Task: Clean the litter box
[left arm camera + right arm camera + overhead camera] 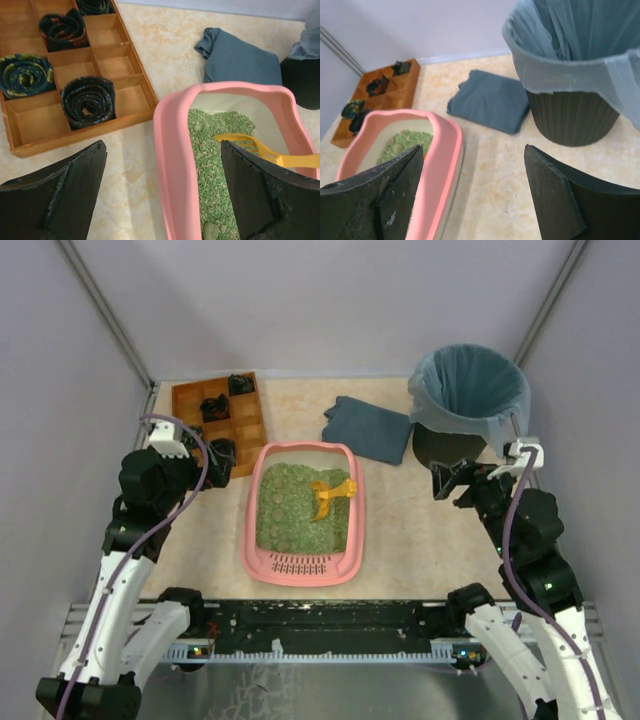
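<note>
Top external view, entries listed from the near edge outward.

1. litter box: pink plastic tray, mid-table, with the slotted grille end at 6 o'clock. It is filled with green pellet litter. Judged stiff and smooth-walled but weighty under its load, with contents liable to slide if tipped. Best taken by the rolled rim on the long sides, at 3 and 9 o'clock.
2. yellow scoop: lies on the litter toward 2 o'clock of the box, handle pointing at the 3 o'clock wall. Judged light and rigid; the handle is the place to grasp.
3. left gripper: jaws spread wide, nothing held. Poised off the box's 10 o'clock corner, apart from it.
4. right gripper: jaws likewise wide and empty. Sits at 3 o'clock of the box, clear of it.
5. folded blue-grey cloth: at 1 o'clock beyond the box, soft.
6. wooden compartment tray: at 10 o'clock, holding rolled dark ties.
7. black bin: at 2 o'clock, farthest, with a blue-grey liner; it stands just beyond the right gripper.
</note>
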Controlling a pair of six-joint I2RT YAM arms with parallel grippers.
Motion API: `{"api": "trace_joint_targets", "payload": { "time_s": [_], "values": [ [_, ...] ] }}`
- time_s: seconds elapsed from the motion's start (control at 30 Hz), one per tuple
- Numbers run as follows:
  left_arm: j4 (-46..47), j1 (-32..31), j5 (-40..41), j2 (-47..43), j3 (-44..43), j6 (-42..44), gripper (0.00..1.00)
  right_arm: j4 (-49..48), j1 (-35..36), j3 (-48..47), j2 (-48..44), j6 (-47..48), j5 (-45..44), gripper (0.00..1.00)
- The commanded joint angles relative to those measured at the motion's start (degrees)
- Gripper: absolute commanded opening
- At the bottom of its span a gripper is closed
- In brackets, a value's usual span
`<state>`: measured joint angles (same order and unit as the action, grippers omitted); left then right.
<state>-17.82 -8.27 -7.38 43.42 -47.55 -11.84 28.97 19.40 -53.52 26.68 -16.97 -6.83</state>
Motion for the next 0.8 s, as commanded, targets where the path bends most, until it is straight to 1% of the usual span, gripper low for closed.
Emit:
{"api": "trace_joint_targets", "payload": {
  "time_s": [0.0,0.23,0.3,0.37,0.47,0.57,0.63,0.7,0.77],
  "values": [
    [0.6,-0.2,-2.8,-2.1,2.0,-2.0,1.00,1.2,0.3,2.3,-0.9,-0.7,-0.8,0.81],
    [2.7,-0.2,-3.5,-2.3,4.1,-0.7,1.00,2.9,0.3,3.7,-0.5,-1.8,-2.3,0.81],
    [2.6,-0.2,-3.8,-1.9,4.2,-0.6,1.00,4.0,0.4,3.7,0.6,-2.9,-3.5,0.82],
    [2.8,-0.2,-4.6,-1.6,4.8,-0.5,1.00,5.5,0.3,3.6,1.9,-3.7,-2.7,0.82],
    [3.4,-0.2,-6.1,-1.4,5.9,-0.5,1.00,7.2,0.3,4.5,2.5,-5.6,-1.9,0.77],
    [2.6,-0.2,-6.1,0.4,5.9,-0.3,1.00,7.4,0.3,4.4,3.2,-3.3,3.5,0.78],
    [2.2,-0.2,-7.4,2.0,5.7,0.0,1.00,7.4,0.3,3.9,4.4,-2.2,7.5,0.77],
    [2.3,-0.2,-10.0,3.0,5.8,-0.2,0.99,7.4,0.3,3.3,6.5,-2.8,10.1,0.74],
    [2.3,-0.2,-12.2,3.9,5.9,-0.6,0.96,7.1,0.4,2.6,9.3,-3.4,14.4,0.69]
  ]
}}
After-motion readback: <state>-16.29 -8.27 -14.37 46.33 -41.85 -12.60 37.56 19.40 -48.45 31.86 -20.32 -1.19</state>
